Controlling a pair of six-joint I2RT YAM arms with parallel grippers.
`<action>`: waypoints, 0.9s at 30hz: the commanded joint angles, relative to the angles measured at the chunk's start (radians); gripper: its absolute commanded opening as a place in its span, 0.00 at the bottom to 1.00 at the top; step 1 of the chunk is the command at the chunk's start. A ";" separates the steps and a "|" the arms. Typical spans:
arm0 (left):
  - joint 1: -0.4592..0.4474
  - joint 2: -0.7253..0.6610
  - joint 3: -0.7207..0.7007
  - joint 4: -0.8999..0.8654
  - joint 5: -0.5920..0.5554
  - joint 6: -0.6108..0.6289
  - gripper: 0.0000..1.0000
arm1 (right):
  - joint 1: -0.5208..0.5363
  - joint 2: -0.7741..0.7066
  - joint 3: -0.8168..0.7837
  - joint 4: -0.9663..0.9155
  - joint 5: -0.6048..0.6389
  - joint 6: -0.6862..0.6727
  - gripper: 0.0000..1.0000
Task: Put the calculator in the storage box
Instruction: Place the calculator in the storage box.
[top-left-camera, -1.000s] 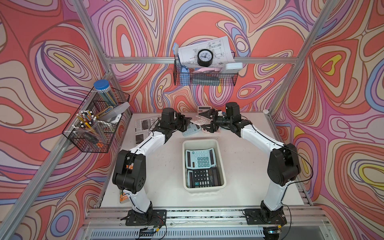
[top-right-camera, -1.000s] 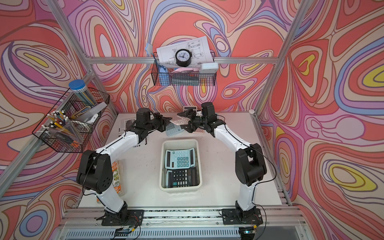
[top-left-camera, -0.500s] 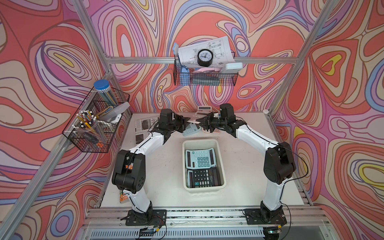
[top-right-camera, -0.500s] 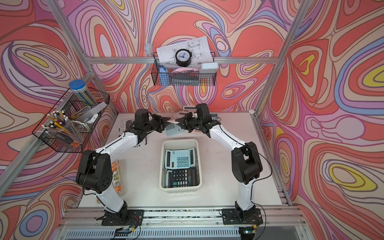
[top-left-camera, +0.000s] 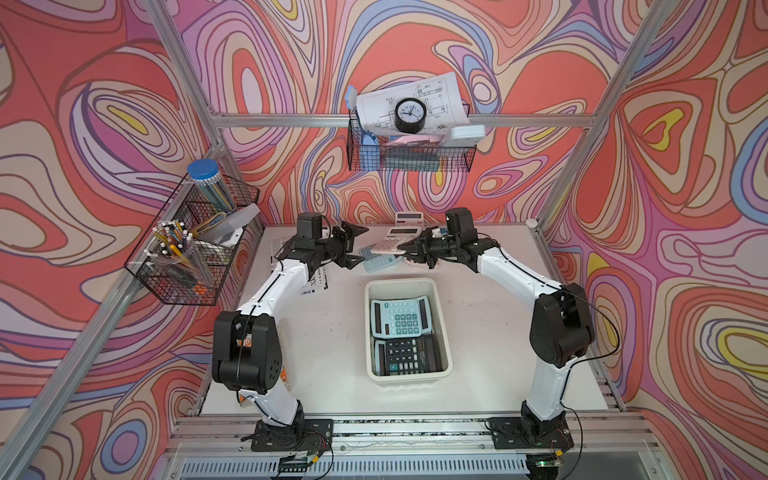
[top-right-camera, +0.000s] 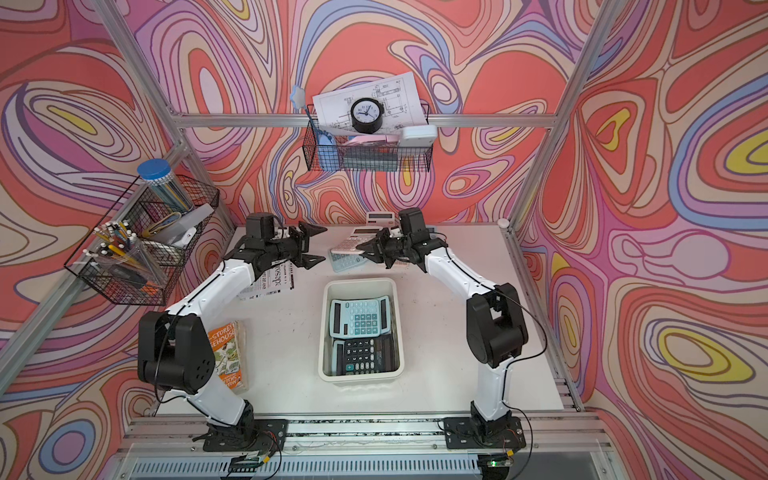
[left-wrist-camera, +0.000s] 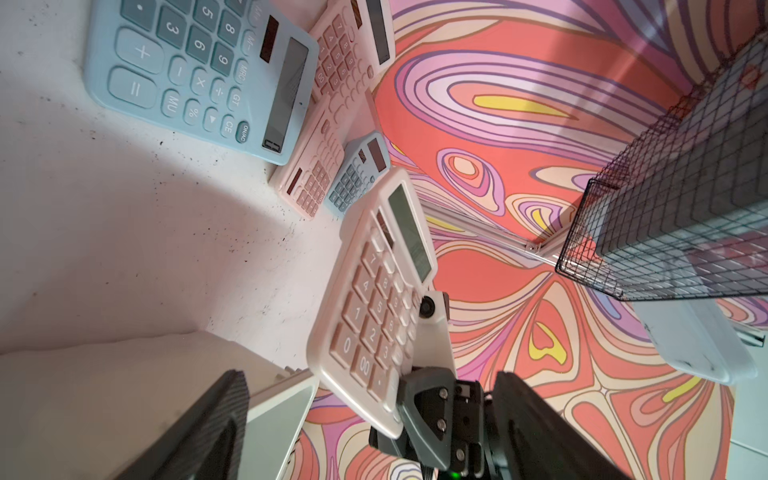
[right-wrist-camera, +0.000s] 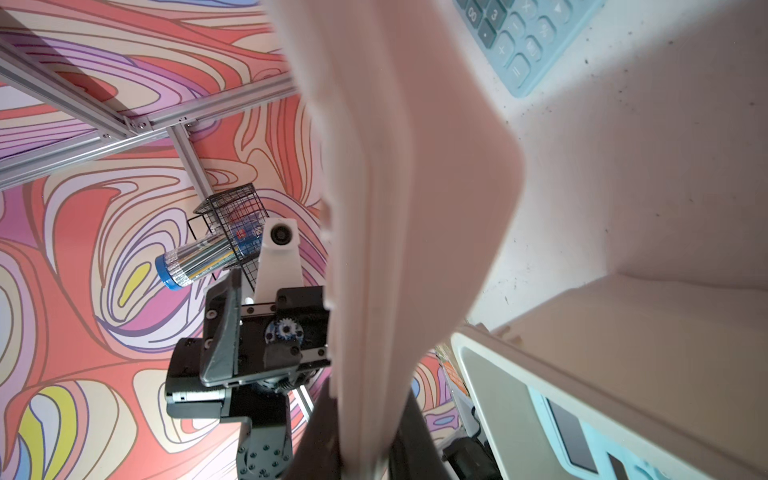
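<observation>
As both top views show, the right gripper (top-left-camera: 409, 254) is clamped on one end of the pink calculator (top-left-camera: 385, 246). The calculator is raised and tilted above the table (top-left-camera: 332, 332), beyond the far rim of the storage box (top-left-camera: 401, 283) and outside it. The left gripper (top-left-camera: 355, 246) faces it from the opposite side, fingers spread wide and grasping nothing. Inside the box, a light-blue calculator (top-left-camera: 399, 318) lies at the far end and a black calculator (top-left-camera: 409, 355) at the near end. A second blue calculator (top-left-camera: 376, 262) lies flat on the table below the held one.

In the left wrist view, the pink calculator (left-wrist-camera: 374, 299) shows its key side, pinched at one corner by the right gripper (left-wrist-camera: 409, 401). The left fingers (left-wrist-camera: 208, 424) stand well apart on either side of the frame, clear of it. The box wall (left-wrist-camera: 124, 374) is close by.

In the right wrist view, the pink calculator (right-wrist-camera: 395, 208) appears edge-on between the right fingers (right-wrist-camera: 415, 444), which press on it. The left gripper (right-wrist-camera: 266, 332) sits behind it, and the box rim (right-wrist-camera: 540, 374) lies just beside.
</observation>
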 joint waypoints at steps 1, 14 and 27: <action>0.002 0.003 0.110 -0.267 0.124 0.284 0.87 | -0.020 -0.032 0.065 -0.151 -0.189 -0.193 0.00; -0.012 0.061 0.073 -0.266 0.335 0.504 0.81 | -0.023 -0.079 0.040 -0.402 -0.432 -0.478 0.00; -0.032 0.123 0.050 -0.164 0.427 0.480 0.45 | -0.017 -0.121 -0.025 -0.453 -0.476 -0.508 0.00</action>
